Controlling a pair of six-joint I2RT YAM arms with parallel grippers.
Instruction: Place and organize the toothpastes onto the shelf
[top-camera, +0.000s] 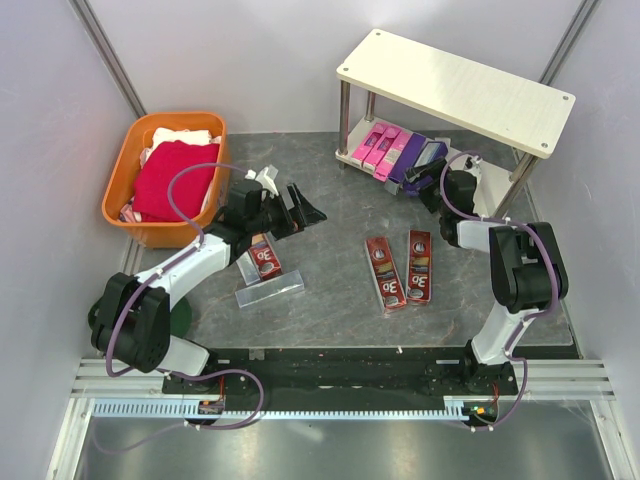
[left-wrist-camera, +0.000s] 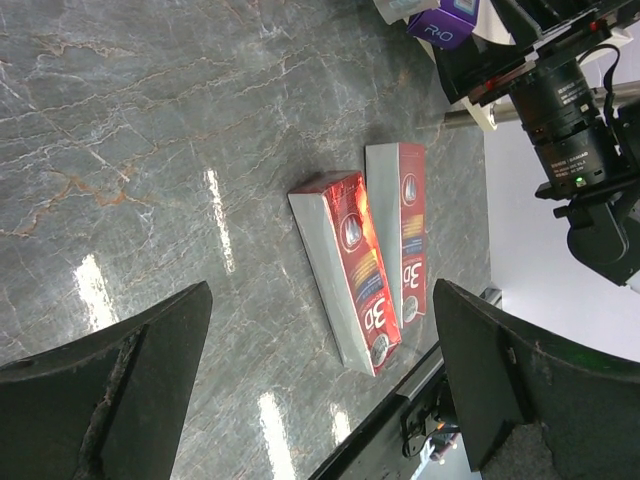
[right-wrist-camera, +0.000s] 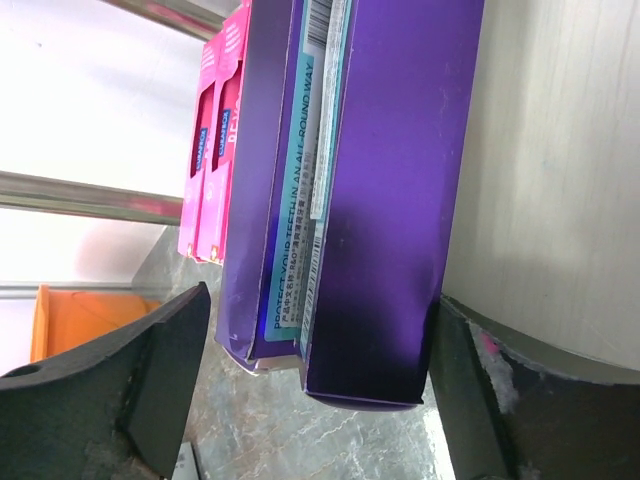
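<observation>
Straddling two purple toothpaste cartons (right-wrist-camera: 390, 180) on the lower board of the shelf (top-camera: 460, 90), upper right of the overhead frame: right gripper (right-wrist-camera: 320, 296), fingers spread apart. Three pink cartons (right-wrist-camera: 215, 150) just beside. At centre left, left gripper (left-wrist-camera: 322, 288), fingers likewise apart, empty. Two dark red cartons (top-camera: 385, 272) flat on the table (top-camera: 335, 300), centre.

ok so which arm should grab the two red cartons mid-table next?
Left, probably. The left gripper is open and free over the table, with the two red cartons straight ahead in its wrist view. The right gripper is at the lower tier of the shelf, open around the purple cartons.
</observation>
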